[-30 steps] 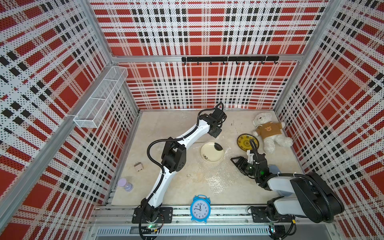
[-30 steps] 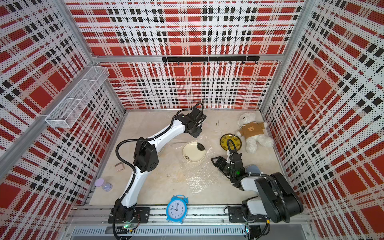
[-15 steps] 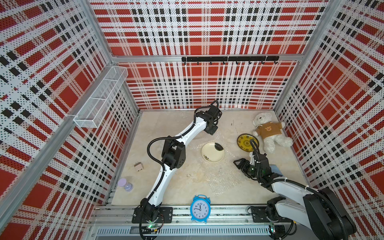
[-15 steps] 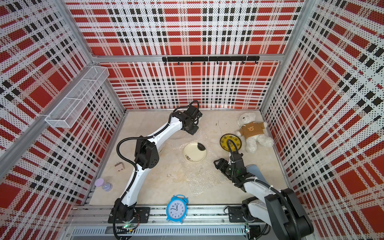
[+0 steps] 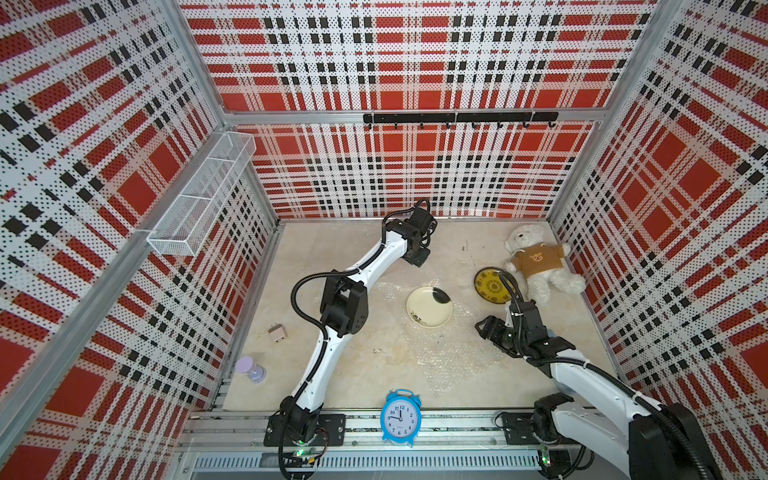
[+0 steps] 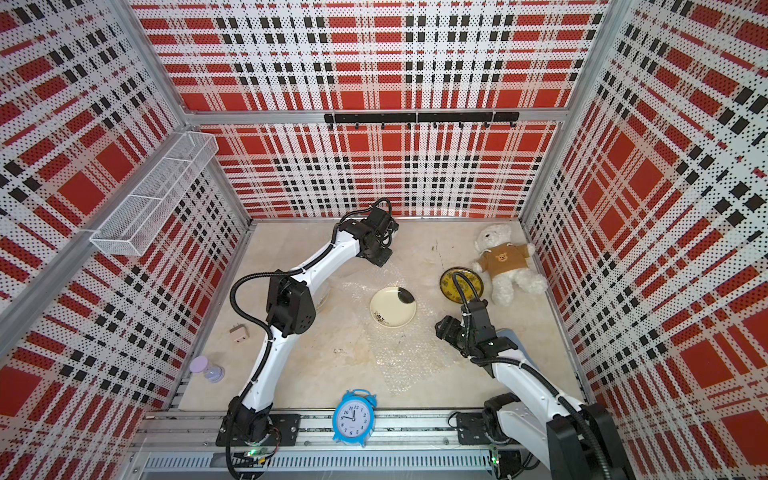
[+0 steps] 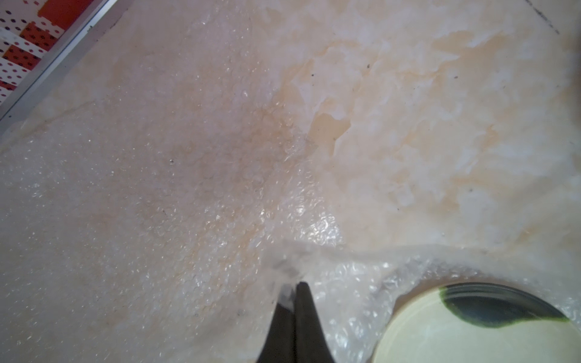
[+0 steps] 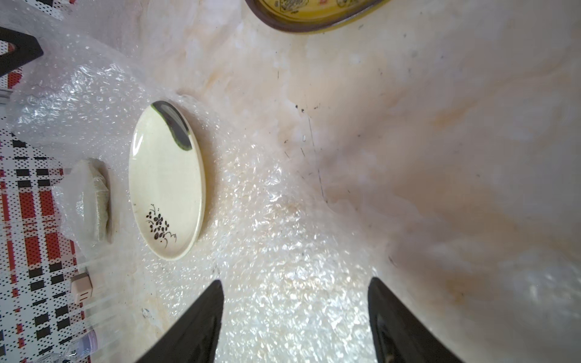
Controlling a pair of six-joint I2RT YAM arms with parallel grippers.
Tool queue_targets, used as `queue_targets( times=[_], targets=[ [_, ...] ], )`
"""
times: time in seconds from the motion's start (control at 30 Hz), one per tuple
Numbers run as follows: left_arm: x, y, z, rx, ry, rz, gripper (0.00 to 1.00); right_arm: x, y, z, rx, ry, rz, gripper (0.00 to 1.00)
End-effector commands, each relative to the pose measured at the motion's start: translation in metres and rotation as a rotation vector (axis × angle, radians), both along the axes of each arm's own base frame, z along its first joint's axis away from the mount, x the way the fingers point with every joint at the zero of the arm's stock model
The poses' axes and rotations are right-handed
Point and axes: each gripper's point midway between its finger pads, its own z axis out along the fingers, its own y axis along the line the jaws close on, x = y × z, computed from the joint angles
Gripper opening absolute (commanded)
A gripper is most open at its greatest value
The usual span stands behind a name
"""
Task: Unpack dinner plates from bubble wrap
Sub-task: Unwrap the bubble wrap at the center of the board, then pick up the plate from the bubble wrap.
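Note:
A cream dinner plate [image 5: 429, 306] [image 6: 392, 306] with dark marks lies bare on a spread sheet of bubble wrap [image 5: 440, 365] [image 8: 283, 251] mid-table. My left gripper [image 5: 417, 259] [image 7: 294, 283] is beyond it, shut on that sheet's far edge. My right gripper [image 5: 484, 328] [image 8: 295, 283] hangs open over the sheet's right side, holding nothing. The yellow, black-rimmed dinner plate [image 5: 492, 286] [image 8: 314, 12] lies unwrapped behind the right gripper. In the right wrist view a pale bundle [image 8: 91, 201] sits in bubble wrap past the cream plate.
A teddy bear [image 5: 536, 262] lies at the back right beside the yellow plate. A blue alarm clock [image 5: 400, 417] stands on the front rail. A small beige plug [image 5: 276, 333] and a purple hourglass [image 5: 250, 369] are at the left. A wire basket [image 5: 199, 199] hangs on the left wall.
My left gripper has shifted slightly back and left with the bubble wrap in it. The right arm has unfolded at the elbow, its gripper staying near the sheet's right edge and open.

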Motion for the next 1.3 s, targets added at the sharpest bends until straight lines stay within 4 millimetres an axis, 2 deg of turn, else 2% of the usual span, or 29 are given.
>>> queue_targets(
  times=[0.0,0.07,0.13,0.17,0.2,0.33,0.43,0.67,0.87,1.07,1.27],
  targets=[
    [0.006,0.004,0.019,-0.035,-0.025,0.008,0.06,0.002,-0.001,0.003,-0.031,-0.004,0.014,0.75],
    [0.009,0.006,0.022,-0.041,-0.033,0.010,0.27,0.004,-0.001,0.007,-0.033,-0.007,0.015,0.75],
    [0.013,0.006,0.025,-0.052,-0.043,0.009,0.39,0.006,-0.001,0.011,-0.037,-0.014,0.019,0.75],
    [0.015,0.006,0.027,-0.060,-0.046,0.012,0.51,0.008,-0.001,0.014,-0.039,-0.019,0.019,0.75],
    [0.018,0.007,0.030,-0.067,-0.054,0.015,0.67,0.010,0.000,0.018,-0.040,-0.026,0.019,0.75],
    [0.027,0.015,0.048,-0.107,-0.082,0.051,0.88,0.019,0.004,0.032,-0.036,-0.048,0.031,0.75],
    [0.034,0.026,0.066,-0.154,-0.107,0.101,0.98,0.027,0.007,0.039,-0.034,-0.057,0.043,0.75],
    [0.032,0.045,0.110,-0.365,-0.121,0.213,0.99,0.051,0.031,0.047,-0.021,-0.056,0.113,0.75],
    [0.007,0.044,0.134,-0.551,-0.121,0.240,0.99,0.077,0.062,0.039,0.015,-0.037,0.181,0.79],
    [-0.022,0.041,0.149,-0.679,-0.123,0.230,0.99,0.097,0.093,0.028,0.032,-0.025,0.234,0.84],
    [-0.047,0.041,0.147,-0.707,-0.097,0.228,0.99,0.106,0.103,0.016,0.062,-0.028,0.253,0.79]
  ],
)
